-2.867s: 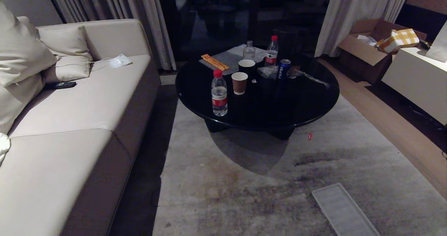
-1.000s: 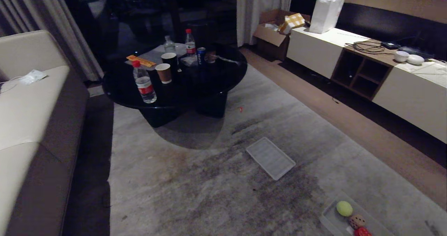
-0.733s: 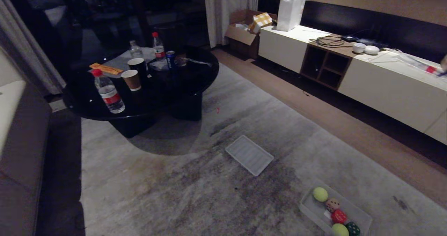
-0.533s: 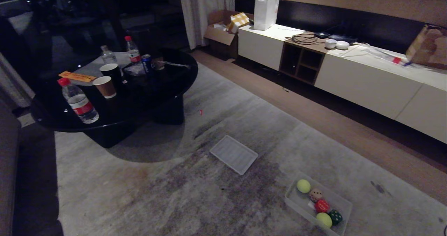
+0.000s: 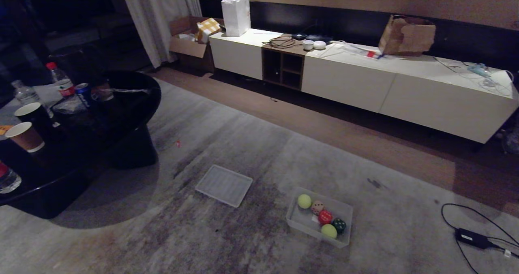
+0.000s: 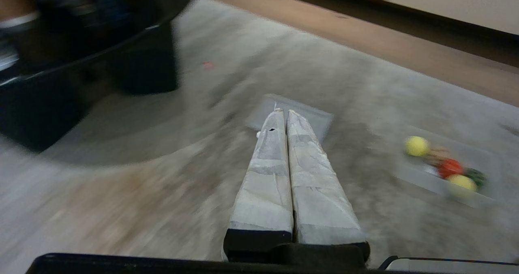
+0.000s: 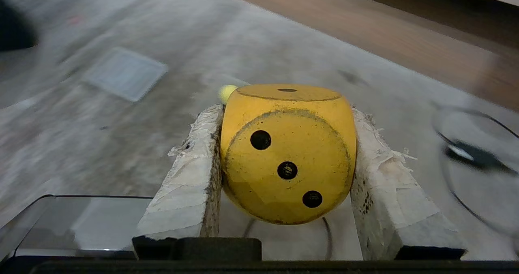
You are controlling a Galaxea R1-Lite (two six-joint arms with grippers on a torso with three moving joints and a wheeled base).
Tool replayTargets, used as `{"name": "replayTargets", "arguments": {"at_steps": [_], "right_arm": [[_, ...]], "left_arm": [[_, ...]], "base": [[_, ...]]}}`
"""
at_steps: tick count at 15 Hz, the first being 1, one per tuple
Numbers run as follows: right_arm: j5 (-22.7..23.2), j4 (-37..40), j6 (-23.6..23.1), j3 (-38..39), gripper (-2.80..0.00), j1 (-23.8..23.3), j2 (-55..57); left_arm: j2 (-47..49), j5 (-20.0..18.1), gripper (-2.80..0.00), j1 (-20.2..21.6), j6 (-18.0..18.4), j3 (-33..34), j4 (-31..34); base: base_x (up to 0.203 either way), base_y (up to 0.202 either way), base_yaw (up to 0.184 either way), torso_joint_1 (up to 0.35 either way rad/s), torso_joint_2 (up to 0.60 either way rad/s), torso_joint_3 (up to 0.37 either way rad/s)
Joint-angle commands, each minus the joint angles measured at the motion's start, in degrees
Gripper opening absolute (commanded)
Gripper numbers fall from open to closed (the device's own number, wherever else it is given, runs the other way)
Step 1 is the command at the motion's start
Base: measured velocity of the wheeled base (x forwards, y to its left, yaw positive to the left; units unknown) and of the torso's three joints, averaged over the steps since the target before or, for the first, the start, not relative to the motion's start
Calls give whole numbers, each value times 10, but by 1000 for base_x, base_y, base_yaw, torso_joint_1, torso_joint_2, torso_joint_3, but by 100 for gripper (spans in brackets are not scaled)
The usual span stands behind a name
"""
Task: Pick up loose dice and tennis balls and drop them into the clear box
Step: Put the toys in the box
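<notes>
Status: mostly done. The clear box (image 5: 344, 213) sits on the rug (image 5: 243, 136) with five items already inside: two tennis balls (image 5: 304, 201), plus the tan die (image 5: 317, 207), red die (image 5: 324, 217) and dark green die (image 5: 339, 225). Its lid (image 5: 224, 185) lies flat on the rug just beside it, toward the black coffee table (image 5: 121, 103).

The right gripper (image 7: 284, 160) is clamped on the yellow die (image 7: 288, 152), three-pip face toward the wrist camera, held above the rug and not yet over the box. The left gripper (image 6: 282, 114) is pinched closed and empty, idle.

Neither arm shows in the head view. No other loose dice or balls visible on the rug. Remaining, as a judgement: carry the yellow die over the box and let go; that looks like the last item.
</notes>
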State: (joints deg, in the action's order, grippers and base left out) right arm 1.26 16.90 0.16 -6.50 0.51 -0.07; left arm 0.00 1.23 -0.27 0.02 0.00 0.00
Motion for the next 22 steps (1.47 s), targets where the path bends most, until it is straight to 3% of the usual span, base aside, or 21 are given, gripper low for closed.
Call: {"name": "replayTargets", "arguments": {"at_steps": [1,4,22], "right_arm": [[1,2,-1,0,-280,0,1],[1,1,-1,0,-280,0,1],[0,1,0,0,-280,0,1]], "left_arm": [[1,1,-280,0,0,1,0],[1,2,-280,0,-3,1,0],[1,4,-280,0,-8,1,1]], "base": [[3,10,-161,6,7,3],[-1,5,-109,2,3,-8],[0,0,0,2,2,-189]]}}
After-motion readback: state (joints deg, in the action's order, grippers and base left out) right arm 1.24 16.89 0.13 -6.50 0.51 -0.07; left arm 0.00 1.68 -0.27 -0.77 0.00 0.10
